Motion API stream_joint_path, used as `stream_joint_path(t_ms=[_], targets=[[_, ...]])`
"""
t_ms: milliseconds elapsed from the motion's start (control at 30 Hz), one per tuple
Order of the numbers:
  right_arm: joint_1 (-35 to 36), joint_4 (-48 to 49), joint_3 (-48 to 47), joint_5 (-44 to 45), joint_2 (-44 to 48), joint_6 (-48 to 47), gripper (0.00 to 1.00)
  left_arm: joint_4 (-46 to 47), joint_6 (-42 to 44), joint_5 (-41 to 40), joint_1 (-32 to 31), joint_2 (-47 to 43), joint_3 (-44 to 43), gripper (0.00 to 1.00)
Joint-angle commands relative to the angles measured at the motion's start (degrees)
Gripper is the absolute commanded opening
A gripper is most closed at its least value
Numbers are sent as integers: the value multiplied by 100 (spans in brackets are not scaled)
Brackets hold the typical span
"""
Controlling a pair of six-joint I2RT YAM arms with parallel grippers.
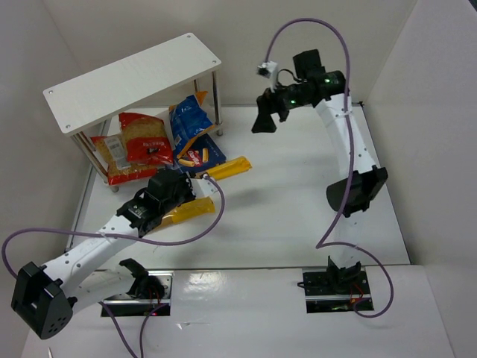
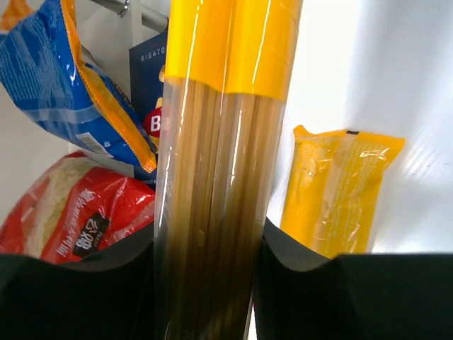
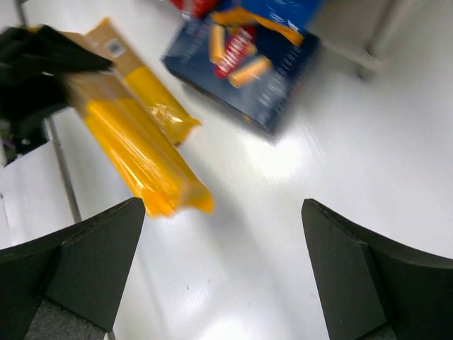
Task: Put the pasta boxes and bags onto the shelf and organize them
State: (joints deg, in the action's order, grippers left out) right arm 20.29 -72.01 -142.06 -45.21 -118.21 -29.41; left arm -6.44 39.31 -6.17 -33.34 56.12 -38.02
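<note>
My left gripper [image 1: 184,200] is shut on a long yellow spaghetti pack [image 1: 195,210], which fills the gap between its fingers in the left wrist view [image 2: 219,163]. A second yellow pack [image 1: 227,168] lies on the table to its right in that view. Red bags [image 1: 140,145], a blue bag [image 1: 188,118] and a dark-blue box [image 1: 205,155] sit under and in front of the white shelf [image 1: 130,80]. My right gripper [image 1: 266,117] is open and empty, raised above the far middle of the table. Its wrist view shows both yellow packs [image 3: 145,159] and the box [image 3: 248,67].
White walls close in the table at the back and on both sides. The shelf's thin metal legs [image 1: 216,97] stand among the bags. The right arm's purple cable [image 1: 328,30] loops overhead. The left arm's cable [image 1: 212,216] curls past the held pack.
</note>
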Motion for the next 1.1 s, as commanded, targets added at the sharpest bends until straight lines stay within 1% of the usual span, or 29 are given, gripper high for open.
stream_joint_path(t_ms=[0,33,100,133,167,200,333,400,567,700,800,933,967,1067], targets=[[-394,510,791,-207,816,164,100,776,-590,116,47,-382,-680,0],[-464,686,1429,-207,1131,164,100,654,-783,203,134,-443,-785,0],[-587,1029,2074,-155,1475,164,100,530,-933,291,205,-505,-1049,0],[-588,1388,2677,-155,1633,164,100,477,-1056,362,205,-566,-1128,0],[-588,1539,2953,-68,1957,164,100,390,-1135,363,284,-636,-1198,0],[-588,1680,3434,29,2108,164,100,389,-1214,363,337,-637,-1338,0],[-588,2251,4360,284,2732,164,100,187,-1557,599,443,-707,-1664,0],[-641,2419,4842,520,3013,164,100,187,-1715,442,495,-760,-1726,0],[-641,2648,5557,803,3357,164,100,371,-1909,-67,609,-813,-1954,0],[-755,2648,6004,856,3524,111,100,494,-2374,-454,715,-1023,-2086,0],[-992,2753,6277,909,3691,111,100,546,-2690,-560,785,-1225,-2270,0],[-1405,2929,6717,672,3893,111,100,713,-2990,-631,900,-1436,-2394,0],[-1536,2981,6857,671,3894,111,100,766,-3078,-848,900,-1437,-2394,0],[-1782,3087,7034,671,4016,111,100,881,-3227,-990,900,-1437,-2402,0]])
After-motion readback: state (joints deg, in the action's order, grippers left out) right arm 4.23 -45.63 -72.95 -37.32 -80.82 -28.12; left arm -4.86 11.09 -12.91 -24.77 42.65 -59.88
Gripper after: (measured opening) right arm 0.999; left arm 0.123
